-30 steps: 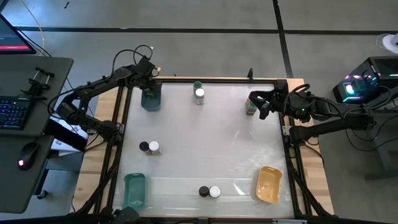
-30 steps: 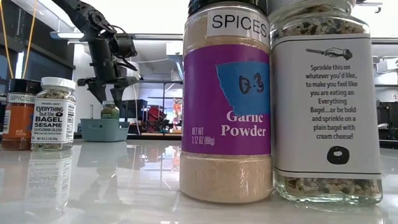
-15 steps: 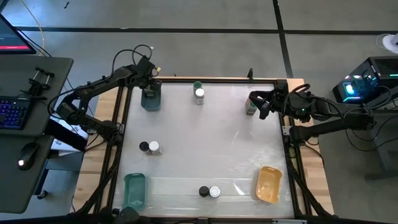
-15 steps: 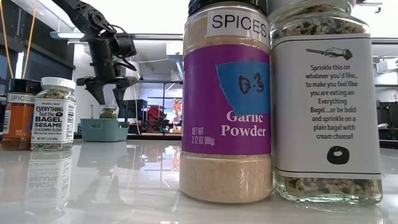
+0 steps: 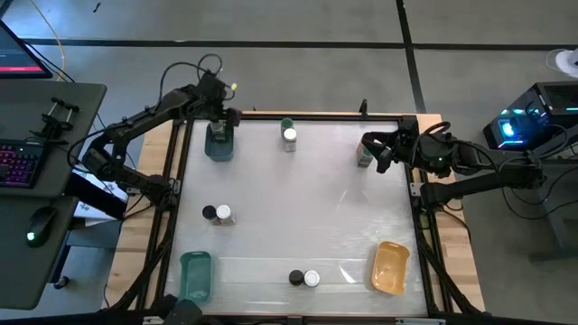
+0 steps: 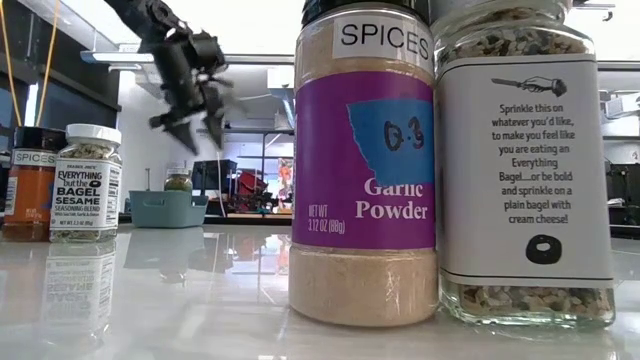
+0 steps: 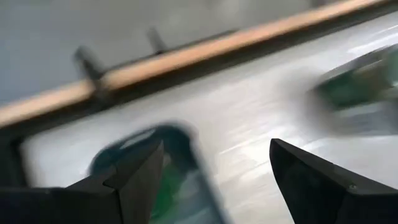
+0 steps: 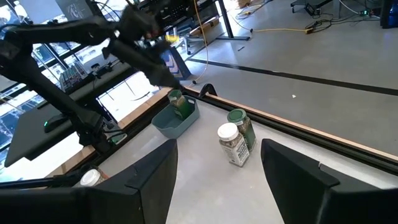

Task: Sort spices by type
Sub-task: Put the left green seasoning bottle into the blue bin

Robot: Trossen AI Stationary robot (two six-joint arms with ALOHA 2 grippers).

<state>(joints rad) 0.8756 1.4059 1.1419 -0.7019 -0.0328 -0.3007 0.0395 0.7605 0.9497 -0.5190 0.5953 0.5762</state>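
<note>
Standing in the teal tray (image 5: 219,147), a green-lidded jar (image 5: 218,134); left pincer (image 5: 219,115) above.

2 dark jointed arms (image 5: 135,131), black cables, wedge-shaped fingers (image 8: 155,180)

Robotics lab – concrete floor (image 5: 298,23), computer desk with keyboard (image 5: 20,162), framed test table (image 5: 298,203)

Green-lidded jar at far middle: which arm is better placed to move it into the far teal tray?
Left, probably: the left gripper hangs open over the far teal tray, nearer the green-lidded jar than the right gripper, which waits at the far right edge.
</note>
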